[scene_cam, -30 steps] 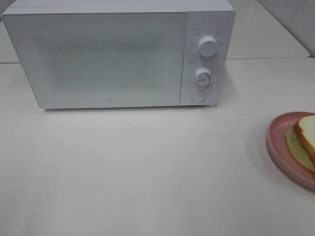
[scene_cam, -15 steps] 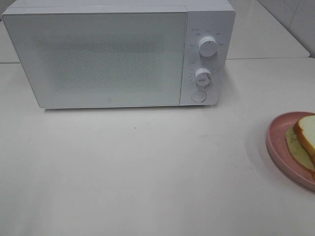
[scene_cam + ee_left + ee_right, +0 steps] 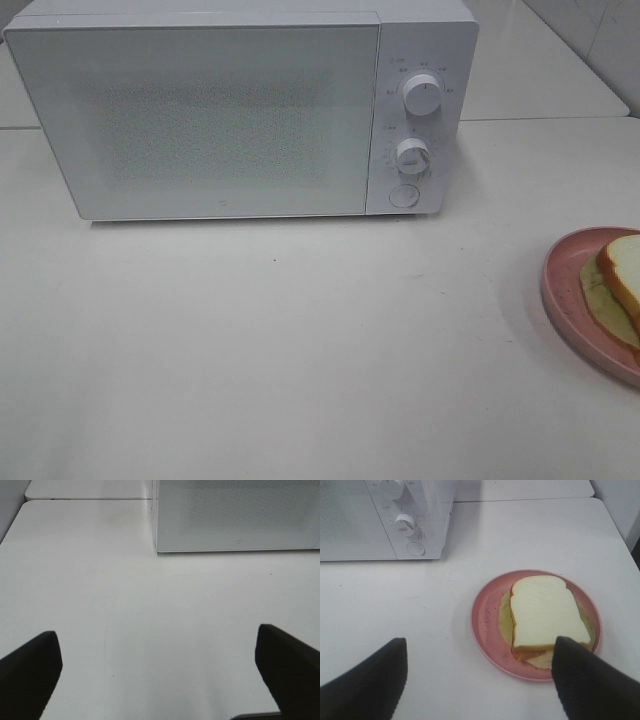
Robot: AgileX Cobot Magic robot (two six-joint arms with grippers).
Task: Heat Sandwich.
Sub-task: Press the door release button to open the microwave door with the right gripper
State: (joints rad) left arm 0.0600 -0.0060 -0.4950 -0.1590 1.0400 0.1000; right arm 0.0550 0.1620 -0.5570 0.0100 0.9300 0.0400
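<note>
Sandwich (image 3: 542,610), squarish white bread, on round pink plate (image 3: 487,611); left gripper (image 3: 156,631), right gripper (image 3: 480,640) both wide.

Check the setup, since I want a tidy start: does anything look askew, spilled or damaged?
Only the sandwich: its top slice sits skewed, so the green layer and lower slice poke out on the pink plate. The microwave stands with its door shut; no spills or damage visible.

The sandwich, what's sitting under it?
The sandwich lies on a round pink plate; its rim shows beside the bread. The plate's middle is covered, so anything there is hidden.
</note>
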